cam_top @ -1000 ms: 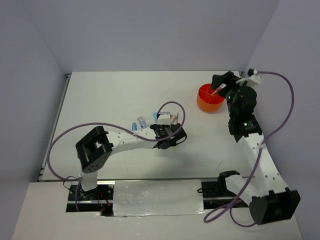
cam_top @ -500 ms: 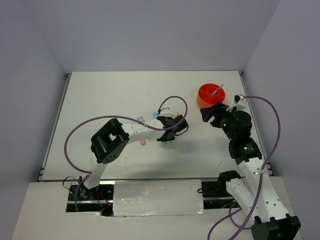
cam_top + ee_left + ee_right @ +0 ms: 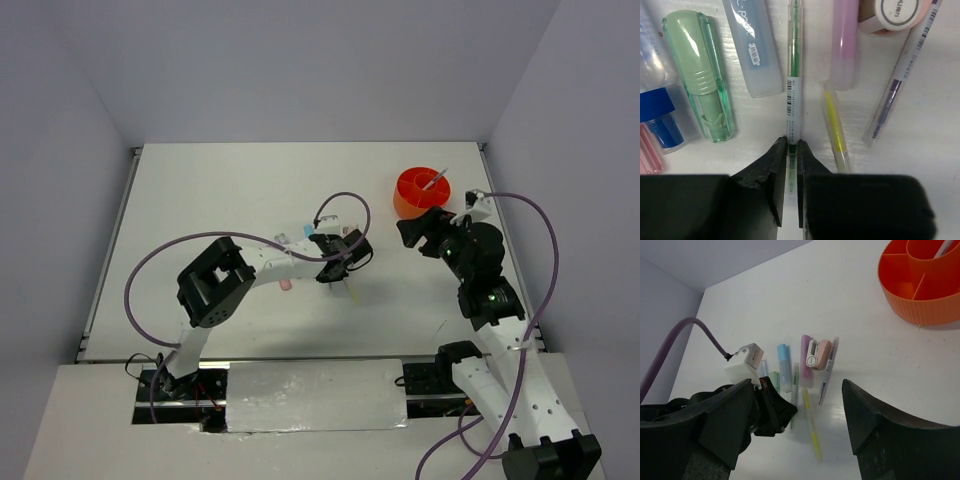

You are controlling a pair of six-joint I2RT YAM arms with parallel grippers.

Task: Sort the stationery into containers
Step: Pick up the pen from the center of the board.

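Note:
The stationery lies in a row on the white table (image 3: 935, 165). My left gripper (image 3: 792, 146) is shut on the lower end of a thin green pen (image 3: 793, 75), which still lies flat. Beside it are a green marker (image 3: 705, 85), a blue stick (image 3: 752, 50), a pink tube (image 3: 845, 45), a yellow pen (image 3: 835, 130) and a purple pen (image 3: 895, 95). From above, my left gripper (image 3: 338, 266) covers part of the group. The orange pot (image 3: 421, 193) stands at the back right with a pen (image 3: 436, 180) in it. My right gripper (image 3: 415, 232) hangs open and empty just in front of the pot.
A pink correction-tape roller (image 3: 900, 15) lies at the far end of the row, and a blue-capped item (image 3: 657, 115) at its left. The orange pot (image 3: 920, 300) has inner dividers. The left arm's purple cable (image 3: 345, 205) loops above the stationery.
My left gripper has reached the row and closed on the green pen. My right arm has pulled back from above the pot, where a pen now stands.

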